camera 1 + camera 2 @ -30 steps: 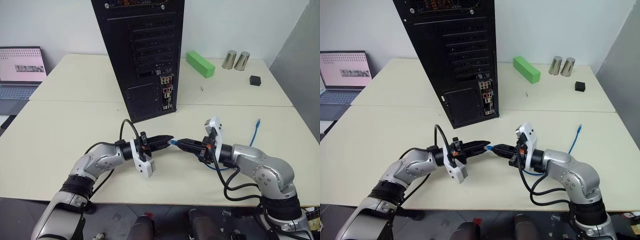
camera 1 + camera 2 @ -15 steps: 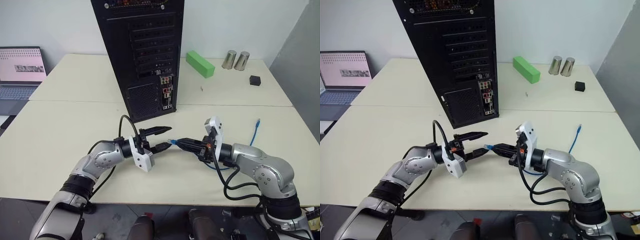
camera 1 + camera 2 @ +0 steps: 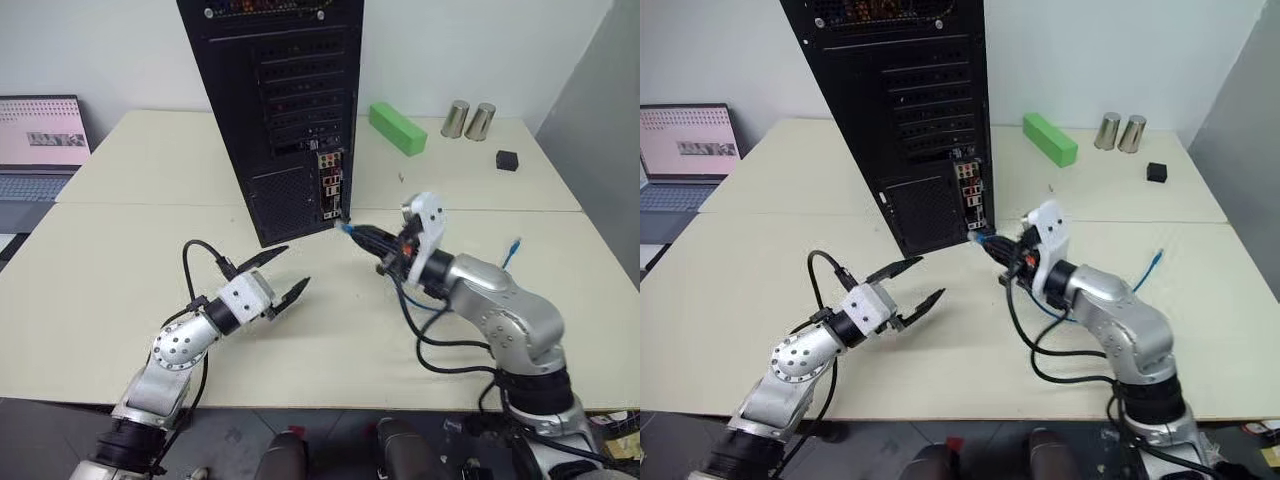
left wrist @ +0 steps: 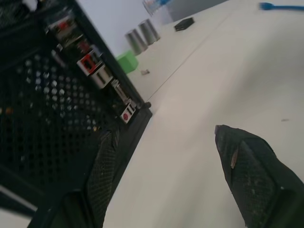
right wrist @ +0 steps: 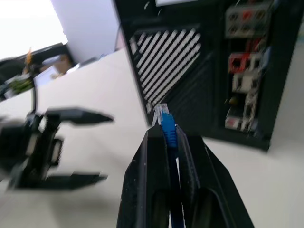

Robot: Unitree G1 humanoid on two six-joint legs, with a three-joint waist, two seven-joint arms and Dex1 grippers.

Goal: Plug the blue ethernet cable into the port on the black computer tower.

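The black computer tower (image 3: 280,100) stands upright at the back of the table, its rear facing me. A narrow connector strip with the port (image 3: 332,185) runs down the lower right of that face. My right gripper (image 3: 350,231) is shut on the blue ethernet cable (image 5: 167,127), and the clear plug (image 3: 977,238) pokes out past the fingertips. The plug sits just below and beside the strip, apart from it. The cable's other end (image 3: 515,243) lies on the table to the right. My left gripper (image 3: 285,272) hovers open and empty, left of the plug.
A green block (image 3: 398,128), two metal cans (image 3: 468,119) and a small black box (image 3: 506,159) sit at the back right. A laptop (image 3: 40,140) stands at the far left. A seam crosses the table (image 3: 120,250) behind the tower's near bottom edge.
My left gripper opened off the plug, rolled and drew back to the left. My right gripper carried the plug up and forward to the foot of the tower's connector strip.
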